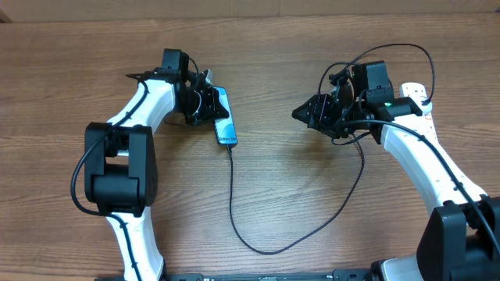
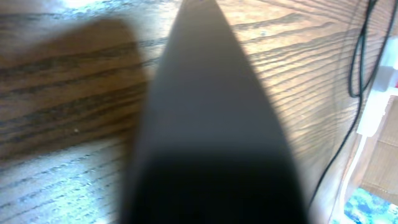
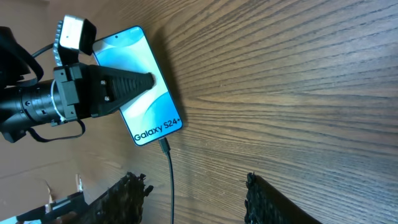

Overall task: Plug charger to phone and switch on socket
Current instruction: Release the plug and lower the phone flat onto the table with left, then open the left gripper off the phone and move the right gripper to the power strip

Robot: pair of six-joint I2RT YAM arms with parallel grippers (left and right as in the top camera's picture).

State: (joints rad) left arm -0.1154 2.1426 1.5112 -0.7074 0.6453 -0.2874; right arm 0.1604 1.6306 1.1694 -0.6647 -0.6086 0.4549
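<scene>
charger (image 3: 171,182) plugged into phone (image 3: 151,121), left gripper (image 1: 211,101) over its screen, grasp unclear, right gripper (image 3: 199,194) spread, empty

The phone (image 3: 149,115) shows "Galaxy S24+" in black letters across its blue screen.

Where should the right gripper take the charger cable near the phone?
Take the charger at the stiff connector at the phone's Galaxy-text end, coming straight down with the open right gripper, fingers across the cable. It lies flat and straight there; farther along it is thin, slack and curved. The left gripper covers the phone's upper half, so stay on the cable side.
</scene>
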